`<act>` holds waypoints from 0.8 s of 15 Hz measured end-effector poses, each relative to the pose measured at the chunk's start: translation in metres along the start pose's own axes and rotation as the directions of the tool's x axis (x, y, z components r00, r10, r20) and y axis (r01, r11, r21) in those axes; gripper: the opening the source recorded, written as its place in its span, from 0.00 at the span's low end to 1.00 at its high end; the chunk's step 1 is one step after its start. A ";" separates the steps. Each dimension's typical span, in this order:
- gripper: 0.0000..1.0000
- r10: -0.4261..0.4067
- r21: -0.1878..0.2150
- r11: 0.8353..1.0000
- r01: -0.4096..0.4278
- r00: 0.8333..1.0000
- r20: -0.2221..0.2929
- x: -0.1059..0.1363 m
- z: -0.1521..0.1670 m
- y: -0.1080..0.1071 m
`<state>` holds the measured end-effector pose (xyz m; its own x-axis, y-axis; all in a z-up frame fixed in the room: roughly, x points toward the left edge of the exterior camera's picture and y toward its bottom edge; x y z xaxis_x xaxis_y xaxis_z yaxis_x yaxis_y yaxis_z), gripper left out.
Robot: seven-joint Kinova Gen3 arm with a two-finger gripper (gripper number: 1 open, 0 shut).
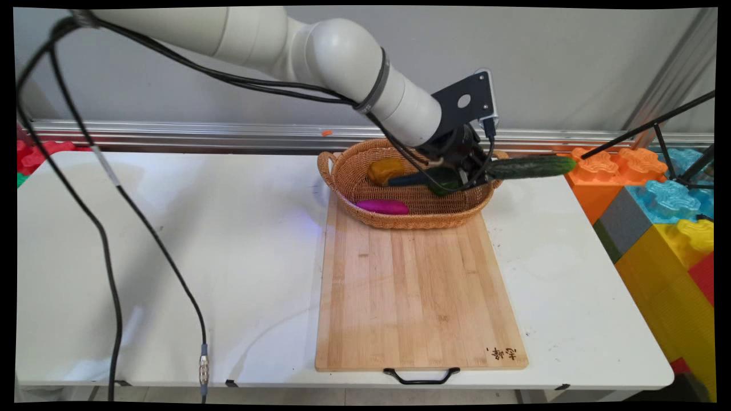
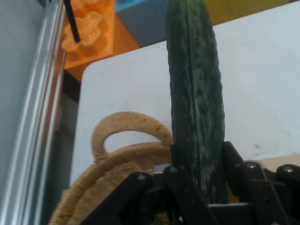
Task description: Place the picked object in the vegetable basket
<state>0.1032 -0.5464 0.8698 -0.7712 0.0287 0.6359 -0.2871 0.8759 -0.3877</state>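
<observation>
Dark green, bumpy-skinned cucumber (image 1: 531,167), one only, clamped between the two fingers of the black gripper (image 1: 469,174), jaws closed tight on its thick end. Held level above the right rim of the oval woven wicker basket (image 1: 365,177), most of its length poking out past the right handle over the white table (image 1: 171,240), tip pointing toward the table's right edge. In the hand view, seen running straight up from between the fingers (image 2: 180,161), with the basket's looped handle (image 2: 126,123) just to its left.

One basket, standing on the far end of one long wooden cutting board (image 1: 417,297) with a black handle at its near edge; board lying near the middle of the table, reaching almost to the near edge. Inside the basket, three things visible: one purple sweet-potato-shaped piece (image 1: 382,206) by the near wall, one brownish-yellow lump (image 1: 386,169) toward the far side, one dark elongated vegetable (image 1: 412,179) partly hidden behind the gripper. Beyond the table's right edge, a stack of big coloured plastic building blocks (image 1: 662,228), orange, blue, yellow and grey.
</observation>
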 end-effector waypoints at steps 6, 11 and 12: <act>0.00 0.085 0.005 0.996 -0.086 0.994 0.063 -0.027 0.023 -0.029; 0.00 0.114 -0.023 0.993 -0.112 0.984 0.133 -0.056 0.037 -0.042; 0.00 0.108 -0.032 0.994 -0.105 0.984 0.145 -0.061 0.039 -0.042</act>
<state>0.1403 -0.6039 0.8212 -0.8719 0.0536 0.4868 -0.1862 0.8831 -0.4306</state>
